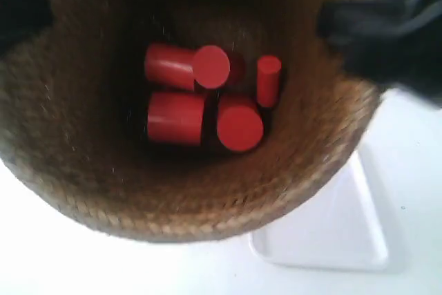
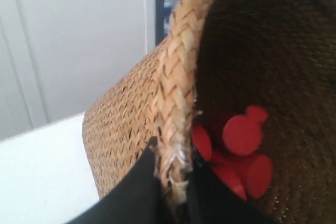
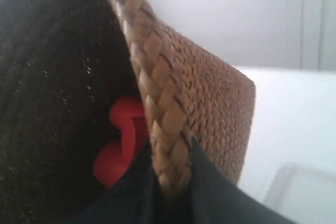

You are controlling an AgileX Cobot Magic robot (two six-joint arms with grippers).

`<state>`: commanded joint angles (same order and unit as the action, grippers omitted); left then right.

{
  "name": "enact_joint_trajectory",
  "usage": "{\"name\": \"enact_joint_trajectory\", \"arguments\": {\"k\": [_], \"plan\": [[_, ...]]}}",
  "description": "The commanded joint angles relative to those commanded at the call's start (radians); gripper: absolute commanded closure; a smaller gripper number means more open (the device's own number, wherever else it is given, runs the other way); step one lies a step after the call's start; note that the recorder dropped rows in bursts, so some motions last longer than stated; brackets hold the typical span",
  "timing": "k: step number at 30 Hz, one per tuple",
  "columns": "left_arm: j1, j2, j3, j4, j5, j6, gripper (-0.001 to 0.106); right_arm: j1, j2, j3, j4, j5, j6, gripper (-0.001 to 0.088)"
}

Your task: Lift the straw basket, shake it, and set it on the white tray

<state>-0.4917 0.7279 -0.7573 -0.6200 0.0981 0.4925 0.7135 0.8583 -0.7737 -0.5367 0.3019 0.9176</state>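
straw basket looming right up against the exterior camera, both grippers clamping its rim

the left gripper is biting down on the braided rim, one black finger sitting outside the woven wall and the other inside it. the right gripper is pinching the rim the same way on the opposite side. in the exterior view the two are showing only as dark blurs at the rim's left and right edges. the basket's mouth is facing the exterior camera, and a handful of red cylinders are lying jumbled at its bottom. the white tray is resting on the white surface, peeking out from behind the rim at the exterior view's lower right. whether the basket's base is touching the tray is staying hidden.
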Motion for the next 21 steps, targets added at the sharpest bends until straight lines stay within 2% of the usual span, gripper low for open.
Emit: {"name": "enact_joint_trajectory", "arguments": {"k": [2, 4, 5, 6, 8, 9, 11, 13, 15, 17, 20, 21], "plan": [[0.000, -0.057, -0.058, 0.000, 0.094, 0.000, 0.105, 0.035, -0.078, -0.037, 0.054, -0.041, -0.050, 0.0868], [0.000, -0.106, -0.080, 0.000, 0.112, 0.020, 0.105, 0.054, -0.141, -0.051, 0.033, -0.056, -0.053, 0.0868], [0.000, -0.111, -0.065, 0.000, 0.100, 0.034, 0.105, 0.054, -0.144, -0.044, -0.013, -0.045, -0.055, 0.0868], [0.002, -0.106, -0.027, 0.000, 0.067, 0.042, 0.105, 0.045, -0.119, -0.020, -0.117, -0.021, -0.033, 0.0868], [0.002, -0.032, 0.061, 0.005, -0.052, 0.052, 0.105, 0.013, -0.017, 0.035, -0.315, -0.006, 0.124, 0.0868], [0.002, -0.004, 0.081, 0.031, -0.068, 0.082, 0.105, 0.003, 0.025, 0.041, -0.362, 0.001, 0.215, 0.0868], [0.002, -0.021, 0.047, 0.038, -0.003, 0.069, 0.105, 0.007, 0.028, 0.012, -0.331, -0.037, 0.308, 0.0868], [0.002, -0.086, -0.032, 0.021, 0.087, 0.044, 0.105, 0.030, -0.059, -0.016, -0.324, -0.155, 0.275, 0.0868], [0.002, -0.132, -0.084, 0.021, 0.105, 0.046, 0.105, 0.043, -0.130, -0.029, -0.324, -0.189, 0.269, 0.0868], [0.002, -0.135, -0.063, 0.023, 0.069, 0.048, 0.105, 0.045, -0.144, -0.010, -0.329, -0.121, 0.263, 0.0868], [0.002, -0.044, 0.055, 0.021, -0.051, 0.039, 0.105, 0.021, -0.007, 0.046, -0.432, 0.084, 0.294, 0.0868], [0.002, -0.013, 0.063, 0.021, -0.041, 0.034, 0.105, 0.019, 0.031, 0.041, -0.425, 0.146, 0.306, 0.0868]]}}
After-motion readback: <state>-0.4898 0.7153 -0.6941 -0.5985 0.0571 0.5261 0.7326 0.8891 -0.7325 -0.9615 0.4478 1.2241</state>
